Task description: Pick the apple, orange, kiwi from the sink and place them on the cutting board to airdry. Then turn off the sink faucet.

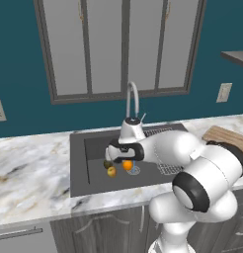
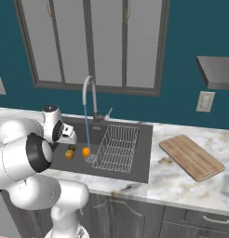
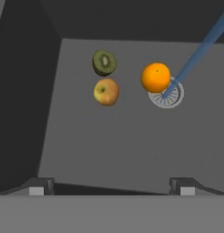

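Observation:
My gripper (image 3: pixel 111 187) hangs open over the left part of the sink (image 1: pixel 96 173), with its fingertips (image 3: pixel 38 186) wide apart and nothing between them. Three fruits lie on the basin floor below it. The dark kiwi (image 3: pixel 104 63) sits just beyond the yellow-green apple (image 3: pixel 106 92). The orange (image 3: pixel 155 77) rests to their right at the drain (image 3: pixel 170 98). The same apple (image 1: pixel 111 171), orange (image 1: pixel 127 165) and kiwi (image 1: pixel 107 164) show below my hand in the left base view. Water runs from the sink faucet (image 1: pixel 132 99) in a thin blue stream (image 2: pixel 87 132). The cutting board (image 2: pixel 191 157) lies on the counter right of the sink.
A wire dish rack (image 2: pixel 117 148) fills the sink's right end. Marble counter (image 1: pixel 29 168) stretches left of the basin. A window sits behind the faucet, and a wall outlet (image 2: pixel 205 101) is above the board.

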